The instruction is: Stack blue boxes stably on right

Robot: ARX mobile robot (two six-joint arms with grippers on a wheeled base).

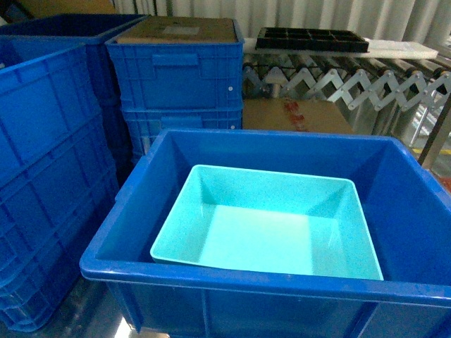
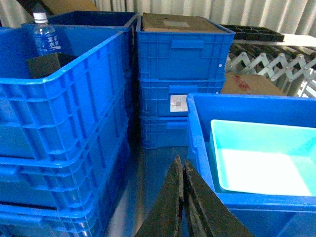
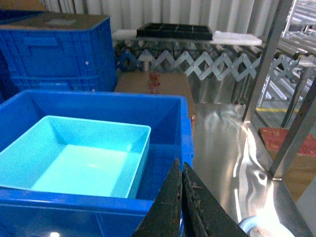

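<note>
One light turquoise blue box [image 1: 268, 225] lies empty inside a large dark blue crate [image 1: 268, 292] straight ahead; it also shows as the blue box [image 2: 264, 158] in the left wrist view and the blue box [image 3: 79, 158] in the right wrist view. My left gripper [image 2: 182, 165] is shut on nothing, low and to the left of the crate's near left corner. My right gripper [image 3: 180, 168] is shut and empty too, just over the crate's near right corner. Neither gripper appears in the head view.
Stacked dark blue ribbed crates [image 1: 42, 176] stand to the left, one holding a water bottle [image 2: 45, 38]. More crates [image 1: 176, 77] with a cardboard top stand behind. An expanding roller conveyor [image 1: 352, 88] carries a black tray [image 1: 310, 39]. A metal frame post [image 3: 274, 64] and shiny table top lie to the right.
</note>
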